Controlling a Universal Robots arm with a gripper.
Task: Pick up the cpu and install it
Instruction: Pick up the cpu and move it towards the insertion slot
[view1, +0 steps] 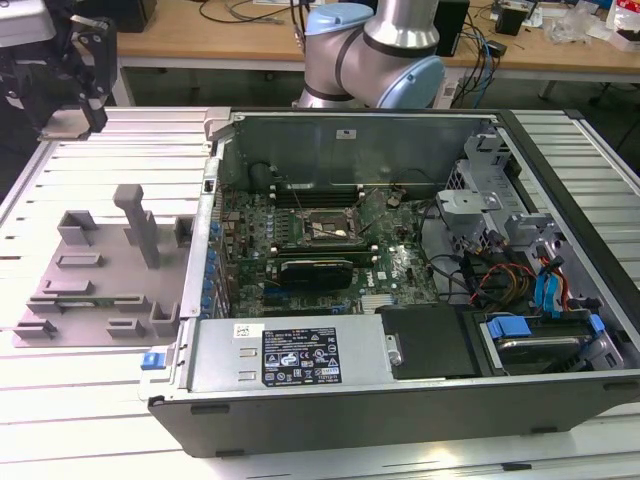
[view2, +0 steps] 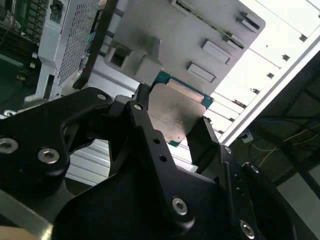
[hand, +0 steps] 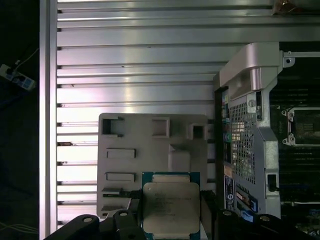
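Aloft, cpu (hand: 171, 207) in jaws, tray (hand: 130, 165) below, open case (view1: 400, 415) in exterior view

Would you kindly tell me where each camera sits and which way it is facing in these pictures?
Exterior view: off the arm, raised, looking down across the open computer case towards the arm; the tool shows at the exterior view's left.
First wrist view: on the arm, looking straight down past the tool at the grey tray and table slats.
Second wrist view: on the arm, looking obliquely along the black fingers.
Both wrist views share the cpu clamped in the tool, with the tray behind it.
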